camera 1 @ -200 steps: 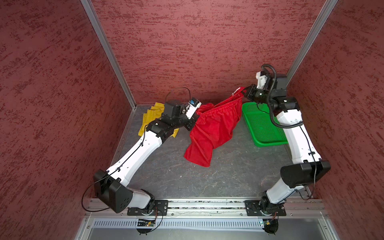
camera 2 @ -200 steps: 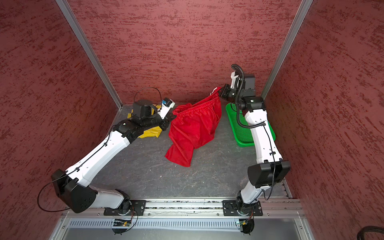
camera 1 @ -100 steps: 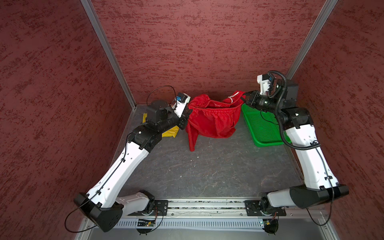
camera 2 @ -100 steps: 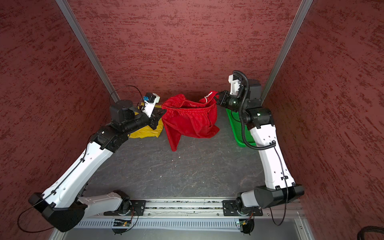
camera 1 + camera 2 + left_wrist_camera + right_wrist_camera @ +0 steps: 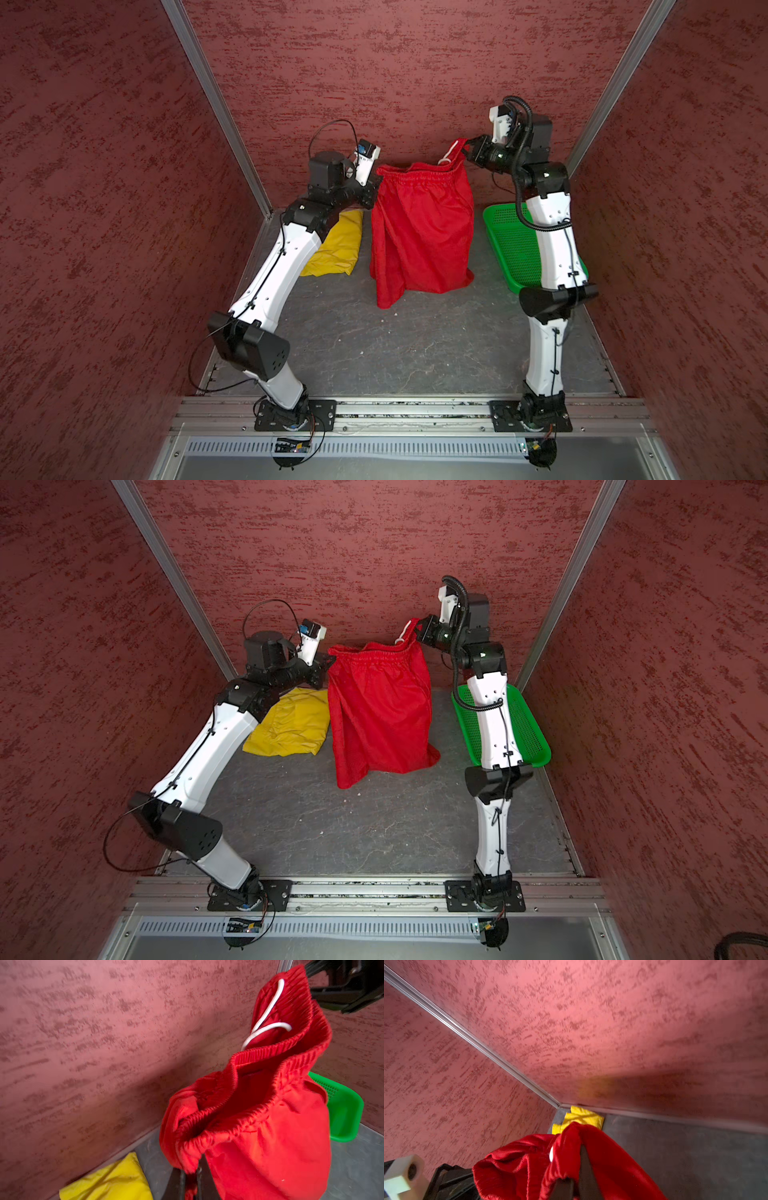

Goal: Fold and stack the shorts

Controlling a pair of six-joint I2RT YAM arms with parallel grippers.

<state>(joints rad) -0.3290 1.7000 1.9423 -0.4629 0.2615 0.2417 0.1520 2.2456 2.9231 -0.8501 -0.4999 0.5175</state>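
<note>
The red shorts [image 5: 422, 232] [image 5: 380, 712] hang by their waistband between my two grippers, high near the back wall, legs down, hems touching the grey floor. My left gripper [image 5: 376, 180] [image 5: 191, 1180] is shut on one end of the waistband [image 5: 207, 1138]. My right gripper [image 5: 467, 150] [image 5: 576, 1180] is shut on the other end, where the white drawstring [image 5: 451, 151] [image 5: 268, 1022] loops out. The yellow shorts [image 5: 338, 245] [image 5: 291, 727] [image 5: 108, 1182] [image 5: 580, 1118] lie folded on the floor at the back left, partly under my left arm.
A green perforated basket [image 5: 515, 245] [image 5: 528, 729] [image 5: 342, 1109] stands at the back right, behind my right arm. Red textured walls close in the back and both sides. The grey floor [image 5: 395, 345] stretches forward to the metal rail [image 5: 415, 411].
Both grippers have lifted the red shorts up from a slack drape. They now hang straight down by the waistband. The yellow shorts have not moved.
</note>
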